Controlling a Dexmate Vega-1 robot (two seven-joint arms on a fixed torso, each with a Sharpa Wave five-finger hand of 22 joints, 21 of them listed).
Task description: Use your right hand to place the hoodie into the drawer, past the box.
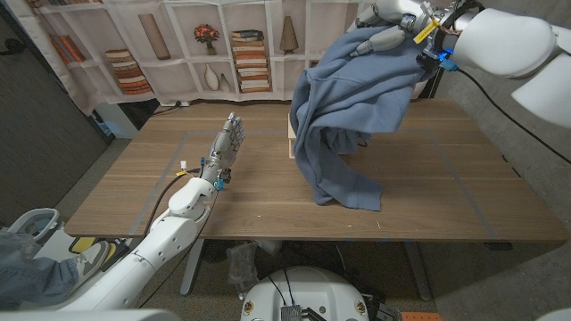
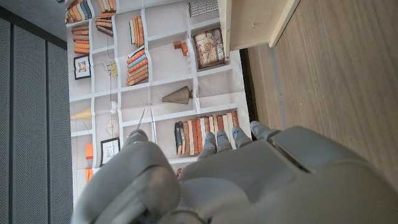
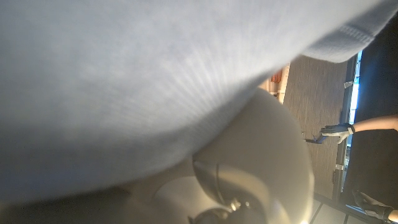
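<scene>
Right hand (image 1: 385,36), fingers closed on the blue-grey cotton hoodie (image 1: 343,116), holds it draped above the wooden bench (image 1: 446,178); left hand (image 1: 227,143) stands empty, fingers extended.

Along the palm of our left hand (image 2: 249,180) we see its fingers (image 2: 210,144) reaching toward a printed bookshelf backdrop (image 2: 143,74) of books and ornaments, with the wooden bench (image 2: 336,68) alongside and a pale wooden box (image 2: 255,22) standing on it.
</scene>
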